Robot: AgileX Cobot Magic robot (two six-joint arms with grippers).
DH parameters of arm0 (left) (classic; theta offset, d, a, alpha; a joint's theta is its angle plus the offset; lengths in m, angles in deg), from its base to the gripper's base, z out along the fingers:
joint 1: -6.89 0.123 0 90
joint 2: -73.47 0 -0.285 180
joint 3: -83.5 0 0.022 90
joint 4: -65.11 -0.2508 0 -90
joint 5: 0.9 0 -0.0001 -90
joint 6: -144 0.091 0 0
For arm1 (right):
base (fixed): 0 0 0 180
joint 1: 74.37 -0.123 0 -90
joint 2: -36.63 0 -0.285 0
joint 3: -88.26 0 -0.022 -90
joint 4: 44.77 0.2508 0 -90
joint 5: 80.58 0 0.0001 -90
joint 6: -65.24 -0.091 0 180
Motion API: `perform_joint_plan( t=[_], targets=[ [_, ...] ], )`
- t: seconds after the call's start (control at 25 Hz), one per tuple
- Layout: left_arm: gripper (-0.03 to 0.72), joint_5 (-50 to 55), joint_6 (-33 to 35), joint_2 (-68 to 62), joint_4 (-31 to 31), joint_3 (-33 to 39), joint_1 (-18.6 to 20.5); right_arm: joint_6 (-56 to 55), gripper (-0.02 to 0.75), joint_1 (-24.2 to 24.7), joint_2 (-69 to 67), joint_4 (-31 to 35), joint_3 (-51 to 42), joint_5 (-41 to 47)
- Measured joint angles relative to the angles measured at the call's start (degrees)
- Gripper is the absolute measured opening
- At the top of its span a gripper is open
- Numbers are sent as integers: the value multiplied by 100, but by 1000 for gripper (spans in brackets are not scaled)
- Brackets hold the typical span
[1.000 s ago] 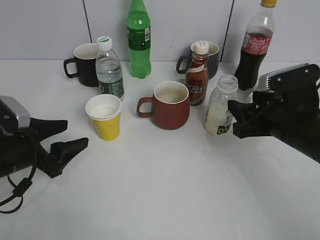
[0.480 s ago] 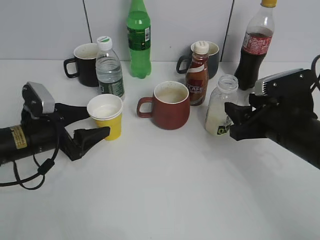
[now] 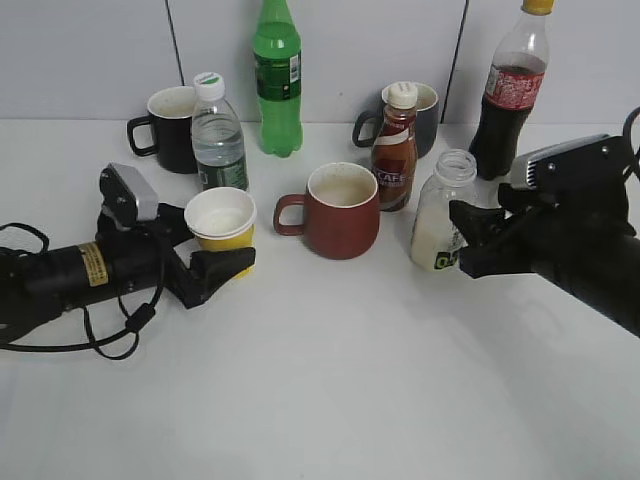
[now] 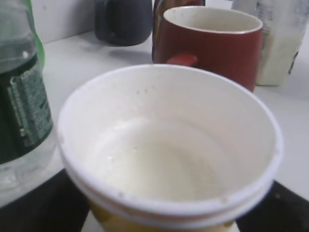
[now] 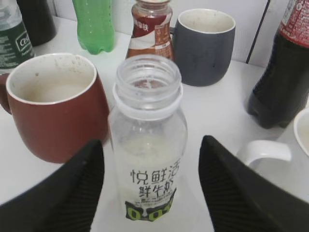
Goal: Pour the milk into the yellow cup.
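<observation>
The yellow cup [image 3: 222, 222] stands left of centre; its white inside fills the left wrist view [image 4: 164, 154]. My left gripper [image 3: 218, 246] is open, one finger on each side of the cup's lower half, close against its walls. The milk [image 3: 440, 222] is a clear capless bottle with a black-and-lime label, about half full, standing right of the red mug. My right gripper [image 3: 461, 240] is open, and its fingers straddle the bottle [image 5: 147, 145] with gaps on both sides.
A dark-red mug [image 3: 340, 210] stands between cup and milk. A capped water bottle [image 3: 218, 135] is just behind the cup. A brown coffee bottle [image 3: 395, 150], green bottle [image 3: 277, 80], black mug [image 3: 170, 128], grey mug [image 3: 425, 115] and cola bottle [image 3: 510, 90] line the back.
My left gripper has moved right from the table's left edge until its fingers straddle the yellow cup, which shifted slightly right. The right gripper has edged a little closer around the milk bottle.
</observation>
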Motion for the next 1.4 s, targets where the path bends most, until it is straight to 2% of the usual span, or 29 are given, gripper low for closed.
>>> perform_joint_plan(
  t=[0.28,0.4,0.56,0.68,0.8,0.88,1.4],
  targets=[
    [646,-7,-94,-320,370,-350,-198,0,464,0,0,0,0,-113],
    [591,-1,-105,-391,412,-420,-237,0,463,0,0,0,0,-143],
    [470,-6,-106,-391,551,-420,-243,0,464,0,-143,0,2,-172],
    [409,-6,-106,-391,571,-420,-238,-12,510,0,-526,-59,37,-235],
    [396,5,-106,-373,571,-420,-238,-155,580,0,-1007,-59,43,-664],
    [391,53,-106,-277,561,-414,-238,-218,599,0,-1281,4,49,-1044],
    [386,39,-111,450,339,-344,-238,-238,605,0,-2041,115,723,-1346]
  ],
)
